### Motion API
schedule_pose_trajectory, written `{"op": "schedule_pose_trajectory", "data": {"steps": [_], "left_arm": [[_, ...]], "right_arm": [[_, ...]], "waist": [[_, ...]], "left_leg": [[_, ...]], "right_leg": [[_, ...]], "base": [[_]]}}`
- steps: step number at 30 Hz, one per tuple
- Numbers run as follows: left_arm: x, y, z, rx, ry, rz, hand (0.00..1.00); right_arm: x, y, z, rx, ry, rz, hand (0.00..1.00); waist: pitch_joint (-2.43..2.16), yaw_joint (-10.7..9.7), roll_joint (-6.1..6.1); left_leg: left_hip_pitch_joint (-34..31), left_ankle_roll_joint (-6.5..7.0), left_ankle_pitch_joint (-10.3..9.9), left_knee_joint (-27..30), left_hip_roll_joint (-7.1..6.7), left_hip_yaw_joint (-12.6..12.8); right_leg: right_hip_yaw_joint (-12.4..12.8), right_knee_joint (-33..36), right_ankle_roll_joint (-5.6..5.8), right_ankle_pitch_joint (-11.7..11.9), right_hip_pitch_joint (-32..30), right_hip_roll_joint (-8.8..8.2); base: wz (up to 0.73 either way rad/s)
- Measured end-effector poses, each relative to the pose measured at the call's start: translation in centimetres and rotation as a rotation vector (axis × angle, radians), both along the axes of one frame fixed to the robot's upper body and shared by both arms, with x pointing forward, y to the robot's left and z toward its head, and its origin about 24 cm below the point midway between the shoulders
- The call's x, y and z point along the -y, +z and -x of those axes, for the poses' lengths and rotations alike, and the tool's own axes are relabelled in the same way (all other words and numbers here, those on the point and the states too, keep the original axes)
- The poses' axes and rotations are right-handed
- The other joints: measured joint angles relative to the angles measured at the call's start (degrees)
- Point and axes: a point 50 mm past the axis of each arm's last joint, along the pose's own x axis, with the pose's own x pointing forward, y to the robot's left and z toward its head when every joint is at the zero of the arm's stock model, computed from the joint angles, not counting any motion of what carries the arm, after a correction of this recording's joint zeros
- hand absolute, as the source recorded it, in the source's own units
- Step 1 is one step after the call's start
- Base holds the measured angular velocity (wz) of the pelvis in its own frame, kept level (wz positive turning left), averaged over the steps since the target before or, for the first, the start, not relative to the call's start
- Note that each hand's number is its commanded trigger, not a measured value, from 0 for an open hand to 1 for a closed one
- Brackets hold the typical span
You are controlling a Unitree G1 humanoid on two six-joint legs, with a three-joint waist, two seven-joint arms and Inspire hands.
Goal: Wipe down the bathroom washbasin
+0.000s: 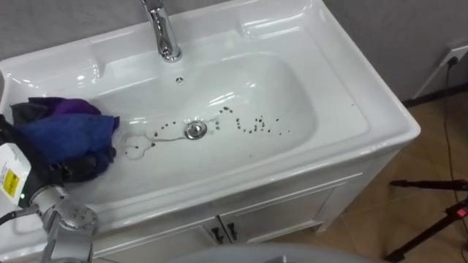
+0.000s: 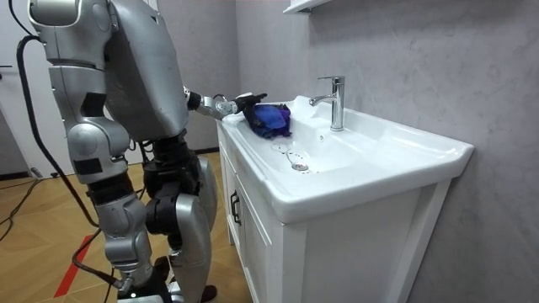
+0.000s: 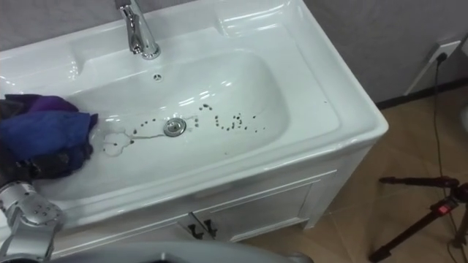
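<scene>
The white basin (image 1: 292, 88) has a drain (image 1: 194, 130) in its middle and several dark specks (image 1: 256, 126) scattered to its right. A blue and purple cloth (image 1: 62, 131) lies bunched at the basin's left end. My left hand (image 1: 72, 168) sits under the cloth's near edge, dark fingers open. In the room view the left hand (image 2: 240, 103) reaches over the near rim with the cloth (image 2: 271, 119) beyond it. My right arm (image 2: 88, 139) hangs at my side there. I stand at the cabinet front.
A chrome tap (image 1: 164, 33) rises at the basin's back edge. Thin wet streaks (image 1: 139, 142) run left of the drain. Cabinet doors (image 1: 227, 232) are below the front rim. A black stand (image 1: 439, 212) is on the wooden floor at the right.
</scene>
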Motion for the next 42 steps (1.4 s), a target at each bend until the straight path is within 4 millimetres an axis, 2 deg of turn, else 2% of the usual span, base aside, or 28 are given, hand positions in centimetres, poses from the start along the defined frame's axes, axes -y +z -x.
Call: {"op": "schedule_pose_trajectory", "data": {"steps": [22, 38, 39, 40, 41, 42], "left_arm": [[0.0, -0.3, 0.0, -0.018, -0.013, 0.043, 0.0], [0.1, -1.0, -0.8, -0.099, -0.089, 0.088, 0.0], [0.1, -1.1, -0.9, -0.106, -0.091, 0.091, 0.03], [0.1, -1.2, -0.9, -0.108, -0.09, 0.093, 0.25], [0.1, -1.2, -0.9, -0.111, -0.091, 0.094, 0.64], [0.1, -1.3, -0.9, -0.115, -0.094, 0.095, 0.79]], "right_arm": [[0.0, 0.0, 0.5, -0.034, 0.01, -0.001, 0.0], [0.5, 0.1, -0.6, -0.009, 0.02, 0.016, 0.0], [0.5, 0.1, -0.5, -0.007, 0.013, 0.017, 0.0], [0.5, 0.2, -0.5, -0.006, 0.009, 0.018, 0.0], [0.5, 0.2, -0.5, -0.006, 0.006, 0.018, 0.0], [0.5, 0.2, -0.5, -0.005, -0.001, 0.019, 0.0]], "waist": [[-0.03, 0.02, -0.07], [-0.14, -0.17, 0.25], [-0.19, -0.2, 0.37], [-0.19, -0.22, 0.42], [-0.19, -0.26, 0.45], [-0.2, -0.27, 0.47]], "left_leg": [[-0.04, -0.06, 0.07, 0.02, -0.01, -0.1], [-0.84, -0.16, 0.15, 0.51, 0.09, -0.49], [-0.83, -0.18, 0.17, 0.51, 0.1, -0.5], [-0.82, -0.19, 0.18, 0.51, 0.1, -0.5], [-0.82, -0.24, 0.23, 0.49, 0.1, -0.49], [-0.82, -0.25, 0.24, 0.48, 0.12, -0.49]], "right_leg": [[-0.32, 0.0, -0.05, -0.04, 0.09, -0.09], [-0.8, -0.08, -0.18, -0.05, -0.17, 0.03], [-0.8, -0.08, -0.19, -0.05, -0.13, 0.03], [-0.8, -0.08, -0.19, -0.05, -0.12, 0.04], [-0.79, -0.07, -0.21, -0.04, -0.12, 0.05], [-0.78, -0.08, -0.22, -0.04, -0.11, 0.07]], "base": [[0.0], [0.02], [0.0], [0.0], [0.0], [0.0]]}}
